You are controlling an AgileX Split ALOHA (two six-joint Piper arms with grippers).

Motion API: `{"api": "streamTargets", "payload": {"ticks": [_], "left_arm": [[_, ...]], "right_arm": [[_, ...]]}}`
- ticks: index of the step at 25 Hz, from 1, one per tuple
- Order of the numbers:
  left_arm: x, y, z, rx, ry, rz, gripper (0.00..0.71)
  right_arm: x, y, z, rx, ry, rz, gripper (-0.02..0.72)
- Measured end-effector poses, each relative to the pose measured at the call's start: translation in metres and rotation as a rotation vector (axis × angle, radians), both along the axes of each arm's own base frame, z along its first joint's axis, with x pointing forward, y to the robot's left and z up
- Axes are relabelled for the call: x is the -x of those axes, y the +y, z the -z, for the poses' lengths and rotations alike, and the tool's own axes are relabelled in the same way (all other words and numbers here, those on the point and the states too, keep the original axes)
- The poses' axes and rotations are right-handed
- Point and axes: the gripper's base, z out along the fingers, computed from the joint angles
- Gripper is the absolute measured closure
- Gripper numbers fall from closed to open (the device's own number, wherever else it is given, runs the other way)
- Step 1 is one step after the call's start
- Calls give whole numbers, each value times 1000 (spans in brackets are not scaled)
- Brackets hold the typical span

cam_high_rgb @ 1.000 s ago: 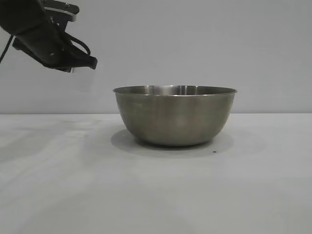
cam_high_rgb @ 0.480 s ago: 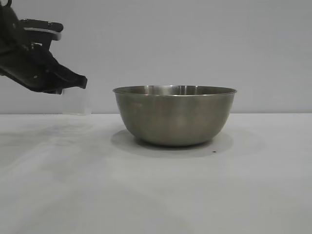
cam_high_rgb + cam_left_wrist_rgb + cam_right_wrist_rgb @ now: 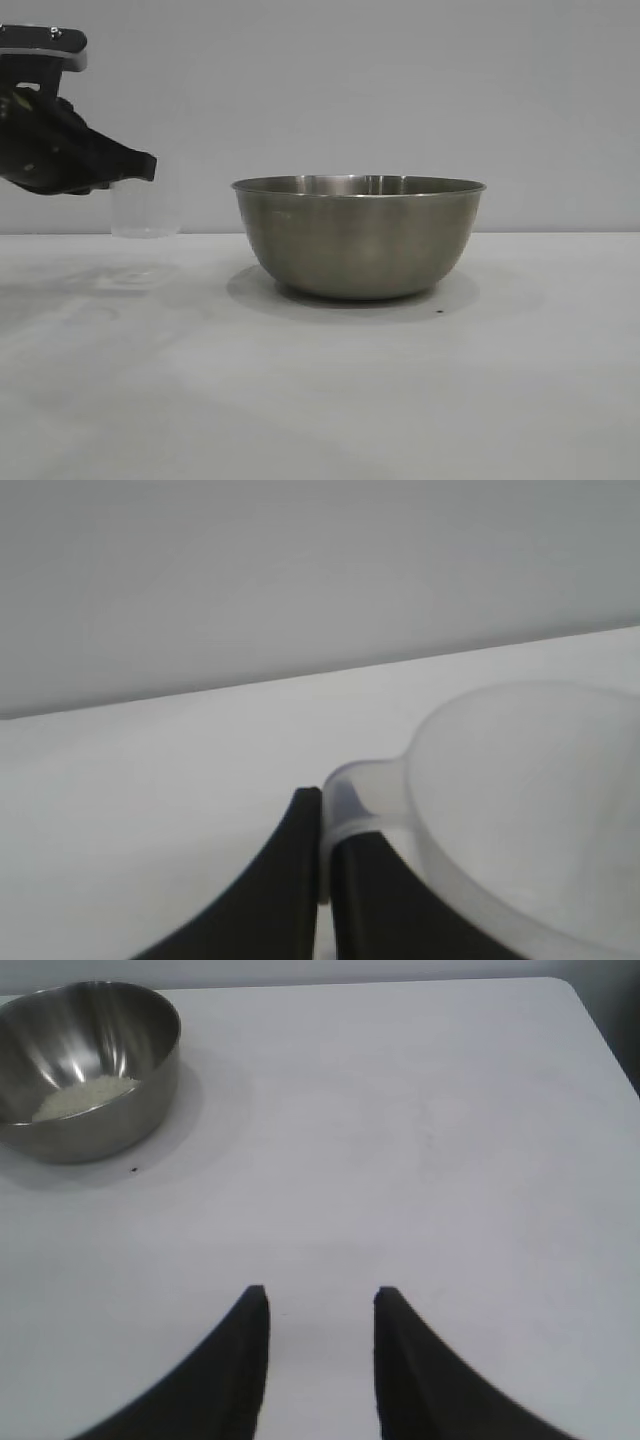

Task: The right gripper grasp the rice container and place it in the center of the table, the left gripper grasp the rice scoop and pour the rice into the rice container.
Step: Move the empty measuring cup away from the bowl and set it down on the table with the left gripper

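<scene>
A: Start at the left gripper (image 3: pixel 322 875). What is it doing?

B: Its two black fingers (image 3: pixel 290 880) are pressed together on the loop handle of the rice scoop (image 3: pixel 520 810). The grip is tight, with the handle pinched between the tips.

A: And where is that in the room?

B: In the exterior view the left gripper (image 3: pixel 140 168) sits at the left edge of the scene, pointing toward the middle. The rice scoop (image 3: pixel 145 210) hangs from its tip, upright, mouth upward, above the table (image 3: pixel 320 400). I cannot tell whether its base touches the tabletop. Nothing shows inside the translucent cup.

A: How near is it to the bowl?

B: The rice container (image 3: pixel 360 238) stands on the table near the middle of the exterior view, well to the right of the scoop, with bare table between them. They do not touch.

A: Any rice?

B: Yes. From the right wrist view the rice container (image 3: pixel 85 1065) holds a small heap of rice (image 3: pixel 85 1095) on its floor. A dark speck lies on the table just beside the bowl.

A: And the right gripper?

B: The right gripper (image 3: pixel 318 1305) hovers over bare table (image 3: pixel 430 1140), well apart from the bowl. Its fingers stand partly apart with nothing between them.
</scene>
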Motion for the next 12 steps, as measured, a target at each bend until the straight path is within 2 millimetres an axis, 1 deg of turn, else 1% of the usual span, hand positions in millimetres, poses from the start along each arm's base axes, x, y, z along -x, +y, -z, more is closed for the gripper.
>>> {"api": "streamTargets", "payload": {"ticks": [3, 7, 9, 12], "left_arm": [[0, 0, 2, 0, -2, 3, 710], [1, -2, 19, -19, 3, 25, 710], [1, -2, 25, -24, 0, 36, 710], [1, -3, 26, -26, -6, 48, 710]], "right_arm": [[0, 0, 0, 0, 0, 0, 449], [0, 0, 0, 0, 0, 0, 449], [0, 0, 0, 0, 0, 0, 449], [0, 0, 0, 0, 0, 0, 449]]}}
